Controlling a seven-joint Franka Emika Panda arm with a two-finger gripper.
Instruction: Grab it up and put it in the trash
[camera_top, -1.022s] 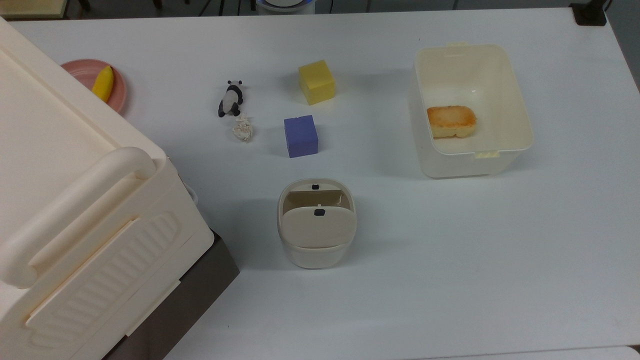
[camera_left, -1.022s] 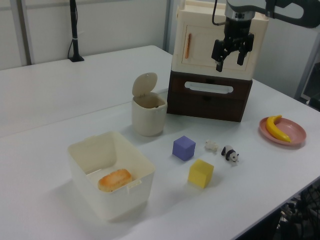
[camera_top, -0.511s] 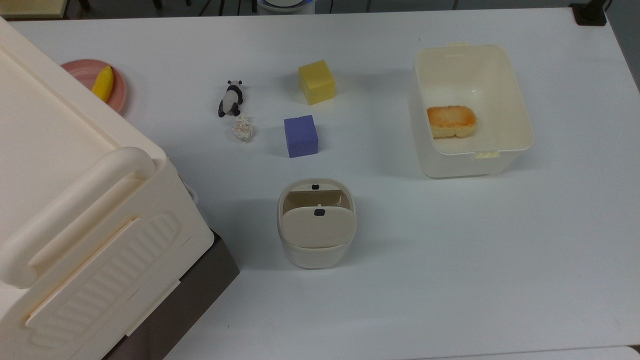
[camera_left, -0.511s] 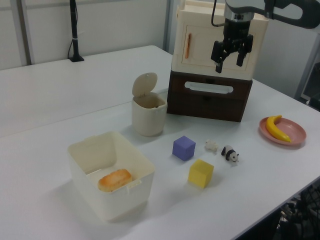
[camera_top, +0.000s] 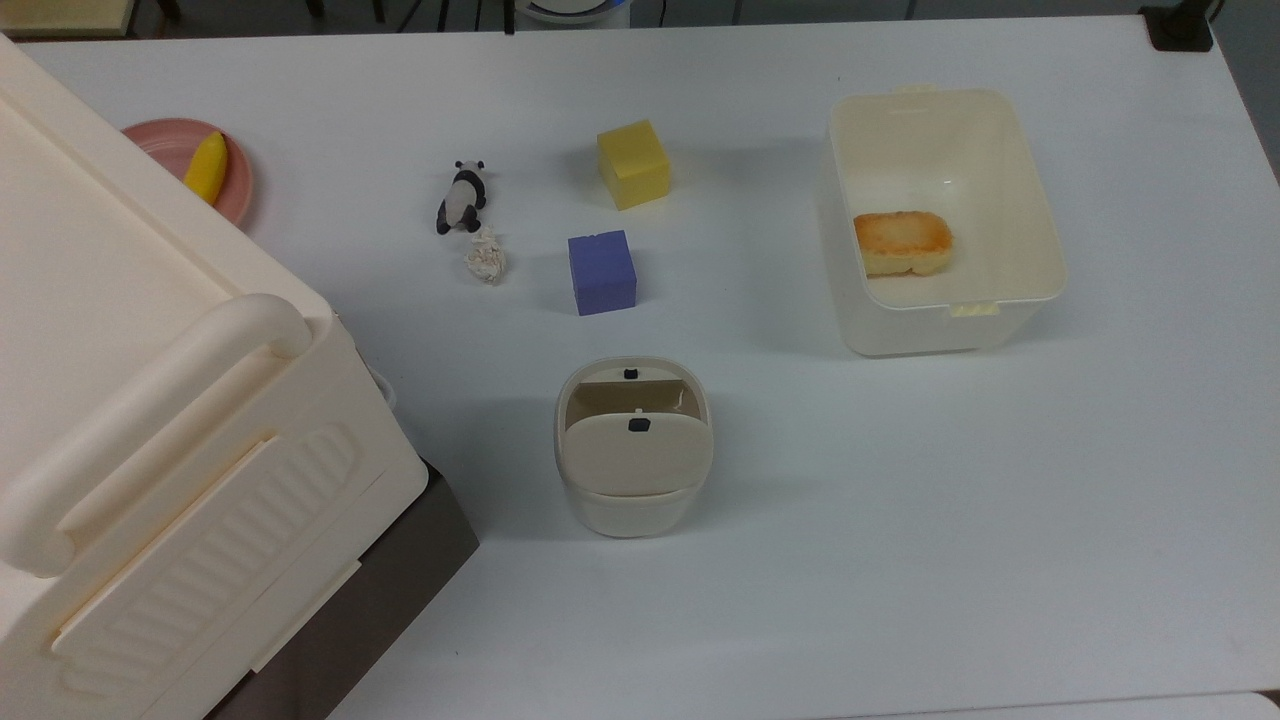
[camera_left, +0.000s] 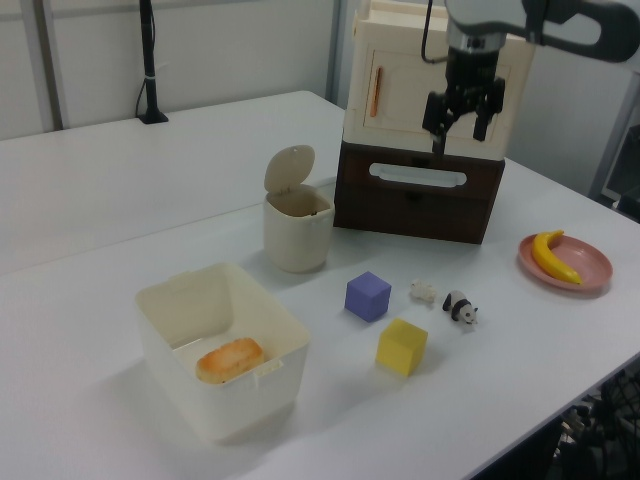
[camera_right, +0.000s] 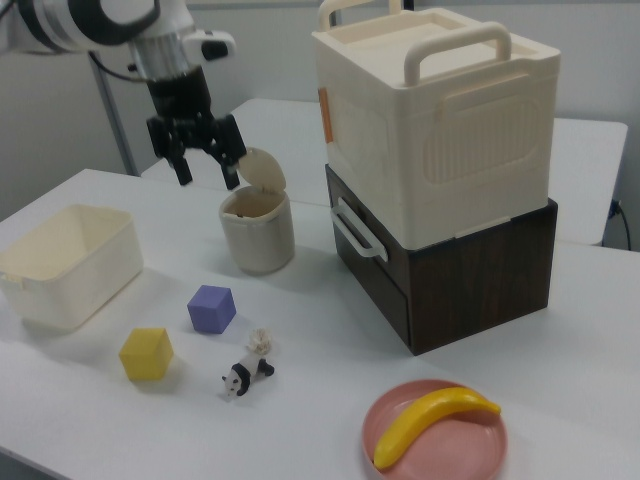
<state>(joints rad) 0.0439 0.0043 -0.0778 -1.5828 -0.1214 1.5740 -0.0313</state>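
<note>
Honestly the risk here is the gripper, hanging high with its jaws wide and empty, coming down on the panda instead, since the paper wad sits just beside it on the table, well apart from the bin.

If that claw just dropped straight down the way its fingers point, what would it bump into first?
The open gripper points downward, held high. Most likely it would come down among the panda, paper wad and blocks, though the depth is hard to judge.

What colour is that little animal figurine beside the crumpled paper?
The panda figurine is black and white, clearest in the top view.
</note>
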